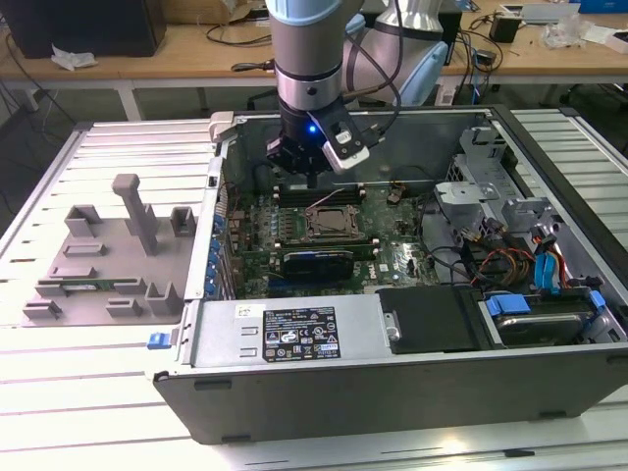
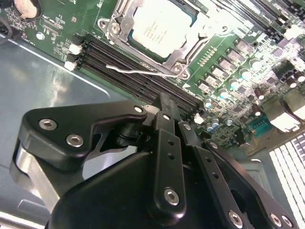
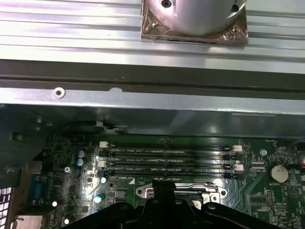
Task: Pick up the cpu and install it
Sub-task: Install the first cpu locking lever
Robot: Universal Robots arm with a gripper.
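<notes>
The cpu [image 2: 159, 28], a flat square chip with a silver top, lies inside the socket frame [image 2: 188, 50] on the green motherboard [image 2: 228, 62]. A thin wire lever [image 2: 136, 70] reaches from the socket's corner out over the memory slots. In the exterior view the socket [image 1: 329, 222] sits mid-board in the open computer case. My gripper [image 1: 304, 169] hangs just behind it, over the memory slots [image 3: 167, 160]. The black fingers [image 2: 167, 107] are pressed together with nothing between them. The gripper's dark linkage [image 3: 162, 205] overlaps the socket's metal edge in the first wrist view.
The case wall [image 1: 221, 211] rises close on the exterior view's left, and its metal rim [image 3: 152, 98] runs behind the slots. A grey fixture plate [image 1: 108, 255] with upright blocks lies outside the case. The drive cage and cables [image 1: 530, 255] and the power supply [image 1: 294, 334] crowd the rest.
</notes>
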